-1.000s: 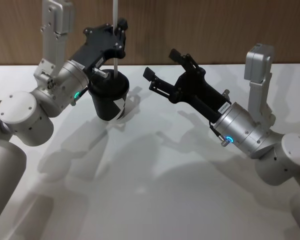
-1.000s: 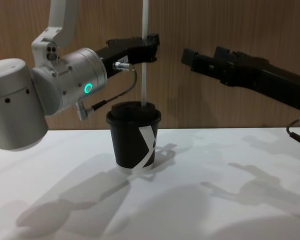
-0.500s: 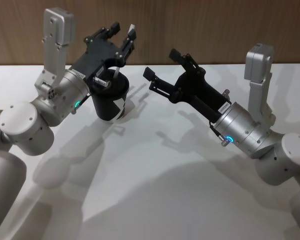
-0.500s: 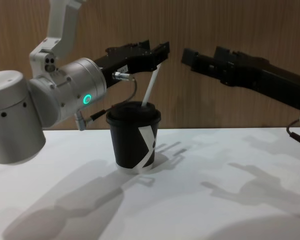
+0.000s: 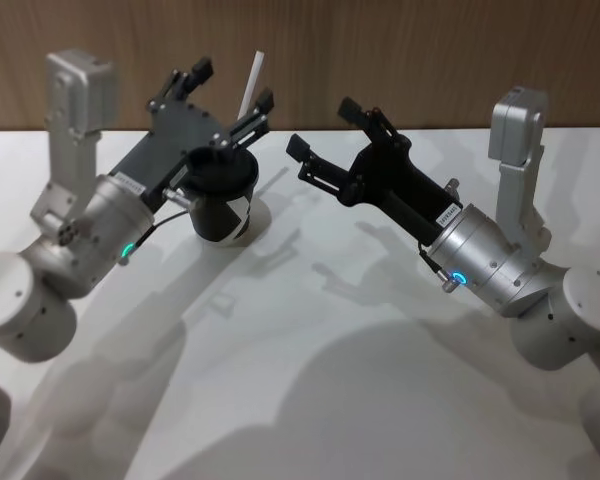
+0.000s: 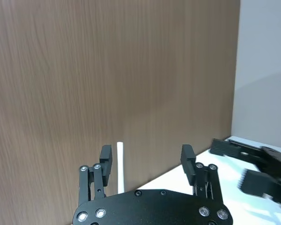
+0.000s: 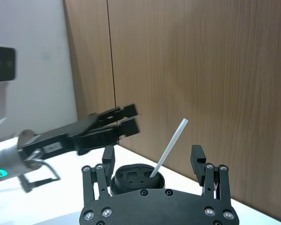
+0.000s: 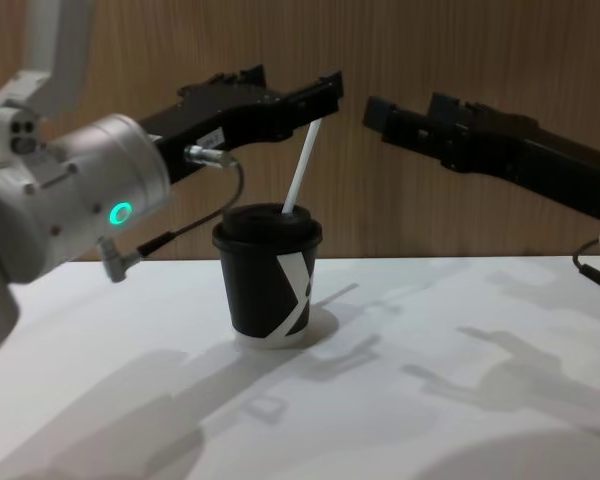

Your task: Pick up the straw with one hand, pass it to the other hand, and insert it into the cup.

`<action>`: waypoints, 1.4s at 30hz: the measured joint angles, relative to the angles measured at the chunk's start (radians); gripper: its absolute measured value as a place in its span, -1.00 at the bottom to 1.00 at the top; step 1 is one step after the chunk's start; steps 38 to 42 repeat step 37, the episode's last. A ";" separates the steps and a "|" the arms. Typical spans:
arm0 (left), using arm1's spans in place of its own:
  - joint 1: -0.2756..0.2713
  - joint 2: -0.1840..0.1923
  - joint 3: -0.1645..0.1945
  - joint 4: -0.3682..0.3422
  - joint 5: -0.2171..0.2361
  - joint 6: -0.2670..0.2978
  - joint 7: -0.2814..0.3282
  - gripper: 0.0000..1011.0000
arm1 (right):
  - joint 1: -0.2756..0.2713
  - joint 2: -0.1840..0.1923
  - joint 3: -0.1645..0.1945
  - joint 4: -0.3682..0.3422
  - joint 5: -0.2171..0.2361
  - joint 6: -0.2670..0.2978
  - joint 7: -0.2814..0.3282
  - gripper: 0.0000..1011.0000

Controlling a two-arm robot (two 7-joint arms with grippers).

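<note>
Both of my hands hang spread above the white table (image 5: 310, 380). My left hand (image 5: 225, 90) hovers over the small black paper cup (image 8: 270, 280) with its black plastic lid, its fingers apart and gripping nothing. The long thin white plastic straw (image 8: 302, 170) stands in the lid's hole, leaning to my right, free of both hands. My right hand (image 5: 325, 140) waits just right of the cup.
</note>
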 joint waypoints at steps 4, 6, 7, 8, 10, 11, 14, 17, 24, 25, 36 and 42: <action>0.056 0.024 -0.017 -0.066 -0.012 0.001 -0.003 0.98 | 0.000 0.000 0.000 0.000 0.000 0.000 0.000 0.98; 0.076 0.032 -0.024 -0.088 -0.016 0.001 -0.004 0.98 | 0.000 0.000 0.000 0.000 0.000 0.000 0.000 0.98; 0.085 0.035 -0.027 -0.098 -0.019 0.001 -0.004 0.98 | 0.000 0.000 0.000 0.000 0.000 0.000 0.000 0.98; 0.106 0.043 -0.034 -0.119 -0.022 0.001 -0.004 0.98 | 0.000 0.000 0.000 0.000 0.000 0.000 0.000 0.98; 0.123 0.049 -0.040 -0.137 -0.026 0.000 -0.004 0.98 | 0.000 0.000 0.000 0.000 0.000 0.000 0.000 0.98; 0.142 0.054 -0.046 -0.152 -0.029 -0.001 -0.004 0.98 | 0.000 0.000 0.000 0.000 0.000 0.000 0.000 0.98; 0.171 0.063 -0.060 -0.181 -0.033 -0.006 -0.001 0.98 | 0.000 0.000 0.000 0.000 0.000 0.000 0.000 0.98; 0.197 0.069 -0.073 -0.202 -0.036 -0.012 0.003 0.98 | 0.000 0.000 0.000 0.000 0.000 0.000 0.000 0.98; 0.236 0.075 -0.094 -0.230 -0.040 -0.023 0.009 0.98 | 0.000 0.000 0.000 0.000 0.000 0.000 0.000 0.98; 0.239 0.076 -0.096 -0.232 -0.040 -0.024 0.010 0.98 | 0.000 0.000 0.000 0.000 0.000 0.000 0.000 0.98; 0.267 0.081 -0.111 -0.252 -0.043 -0.032 0.014 0.98 | 0.000 0.000 0.000 0.000 0.000 0.000 0.000 0.98; 0.269 0.081 -0.112 -0.253 -0.044 -0.033 0.015 0.98 | 0.000 0.000 0.000 0.000 0.000 0.000 0.000 0.98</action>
